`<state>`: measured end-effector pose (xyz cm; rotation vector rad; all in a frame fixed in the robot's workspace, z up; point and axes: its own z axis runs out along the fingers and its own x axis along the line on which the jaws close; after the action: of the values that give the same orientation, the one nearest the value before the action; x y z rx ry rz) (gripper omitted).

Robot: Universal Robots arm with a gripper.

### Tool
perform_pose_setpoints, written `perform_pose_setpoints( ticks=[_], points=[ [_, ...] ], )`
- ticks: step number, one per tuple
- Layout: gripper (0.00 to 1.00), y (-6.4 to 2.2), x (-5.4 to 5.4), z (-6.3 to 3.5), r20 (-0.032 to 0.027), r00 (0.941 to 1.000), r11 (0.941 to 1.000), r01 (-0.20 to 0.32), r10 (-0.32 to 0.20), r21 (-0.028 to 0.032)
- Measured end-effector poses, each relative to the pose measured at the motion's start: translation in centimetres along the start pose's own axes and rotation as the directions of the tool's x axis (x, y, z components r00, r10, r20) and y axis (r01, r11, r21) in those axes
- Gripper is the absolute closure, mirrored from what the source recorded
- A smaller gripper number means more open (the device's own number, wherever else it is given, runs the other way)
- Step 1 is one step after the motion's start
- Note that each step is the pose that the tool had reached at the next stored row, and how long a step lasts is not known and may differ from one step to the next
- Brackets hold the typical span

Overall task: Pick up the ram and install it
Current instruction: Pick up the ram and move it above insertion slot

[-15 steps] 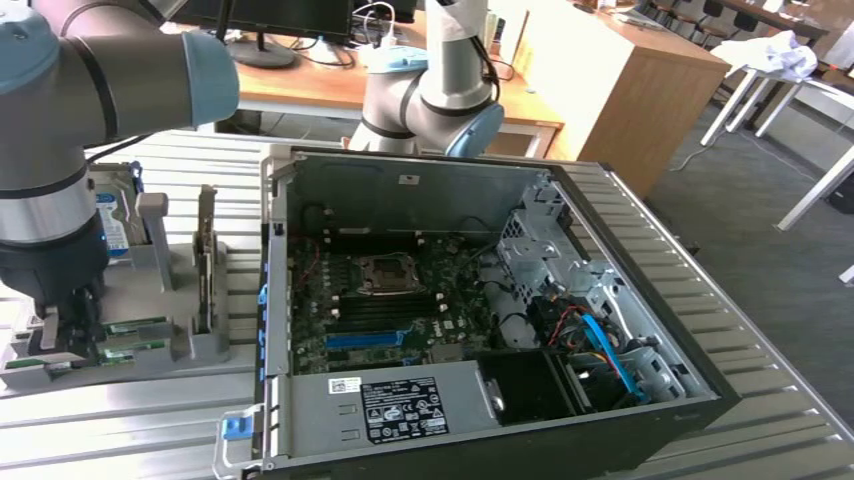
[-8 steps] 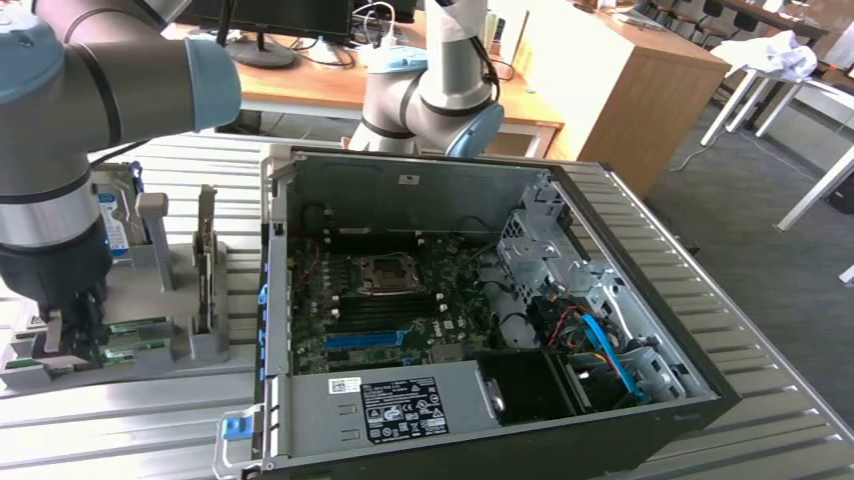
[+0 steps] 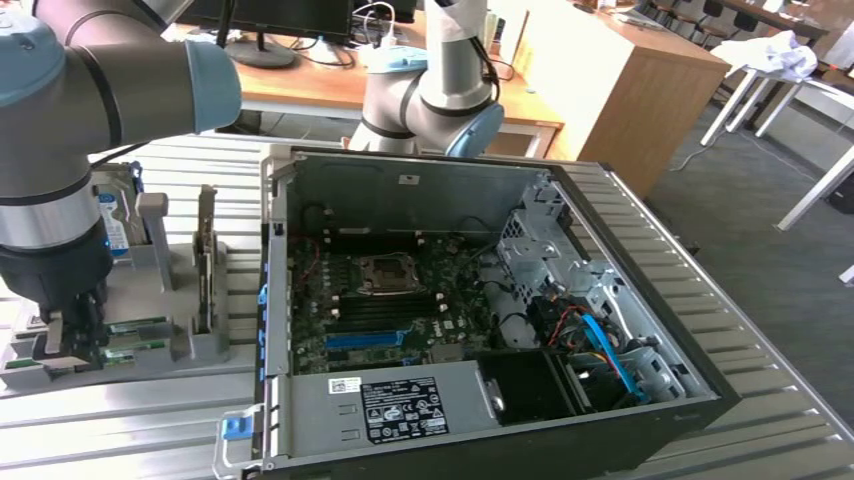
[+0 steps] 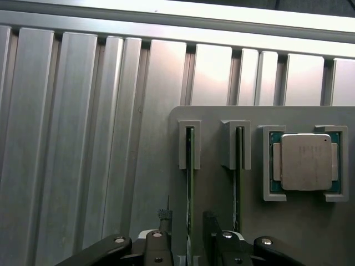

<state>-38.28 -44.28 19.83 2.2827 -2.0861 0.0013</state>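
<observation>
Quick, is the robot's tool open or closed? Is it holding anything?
Tool: open, holding nothing, straddling the thin green ram stick.

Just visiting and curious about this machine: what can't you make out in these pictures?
Ram, wrist view: edge-on to the camera, faces hidden.
Fingers, wrist view: bases cut off by the picture edge.
Motherboard slots, exterior view: too small to tell whether filled.

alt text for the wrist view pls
Open claw straddles the ram, a thin stick standing on edge in a grey holder slot. A second stick stands in the neighbouring slot, a processor chip beside that, all on a ribbed metal table.
</observation>
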Motion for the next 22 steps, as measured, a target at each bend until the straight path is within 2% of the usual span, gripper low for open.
perform_pose_setpoints(
  ticks=[2,3,4,6,8,22],
  points=[
    [0.65,0.00,0.00,0.00,0.0003,1.0000,1.0000,0.000,0.000,0.0000],
    [0.72,0.00,0.00,0.00,0.0004,1.0000,1.0000,0.000,0.000,0.0001],
    [0.72,0.00,0.00,0.00,0.0005,1.0000,1.0000,0.000,0.000,0.0001],
    [0.84,0.00,0.00,0.00,0.0008,1.0000,1.0000,0.000,0.000,0.0000],
    [0.88,0.00,0.00,0.00,0.0010,1.0000,1.0000,0.000,0.000,0.0001],
    [0.88,0.00,0.00,-0.05,0.0021,1.0000,1.0000,0.000,0.000,0.0002]
  ],
)
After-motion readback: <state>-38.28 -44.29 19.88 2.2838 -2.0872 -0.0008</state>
